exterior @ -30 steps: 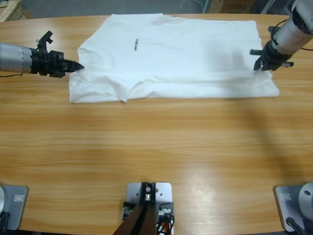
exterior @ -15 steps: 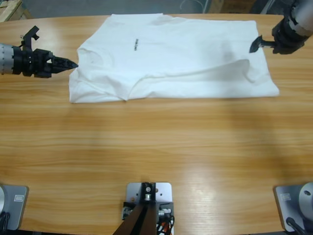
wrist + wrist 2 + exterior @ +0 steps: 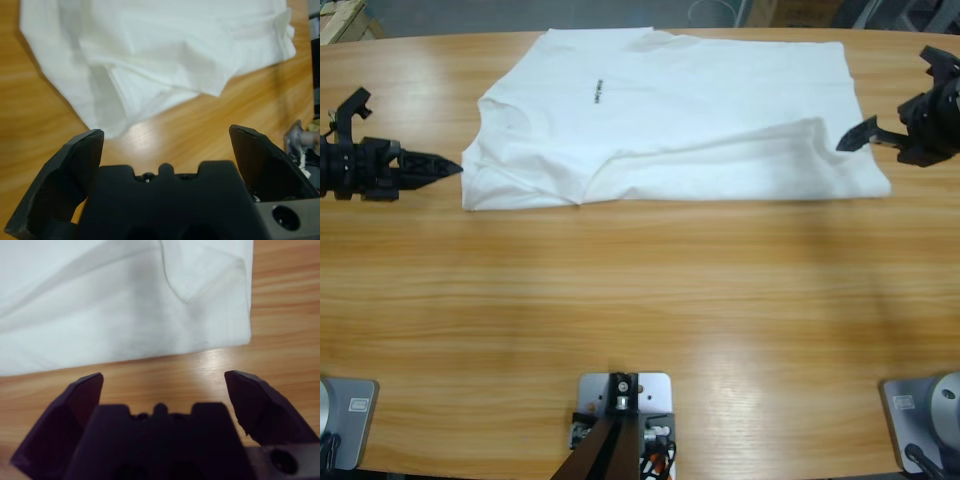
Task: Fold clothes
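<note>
White cotton T-shirt [image 3: 690, 110] half-folded on wooden worktop [image 3: 640, 300]. Left gripper [image 3: 448, 168] at collar-end corner, right gripper [image 3: 860, 136] at hem; both jaws apart, empty. Pinch both layers at edges, lift evenly.

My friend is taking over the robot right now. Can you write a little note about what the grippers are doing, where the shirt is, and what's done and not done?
Left gripper: open, empty, just off the shirt's sleeve end.
Right gripper: open, empty, at the shirt's hem end.
Shirt: on the table, far side, near edge folded over, a ridge of cloth by the hem.
Done: one lengthwise fold.
Left: smooth the ridge, finish folding.
</note>
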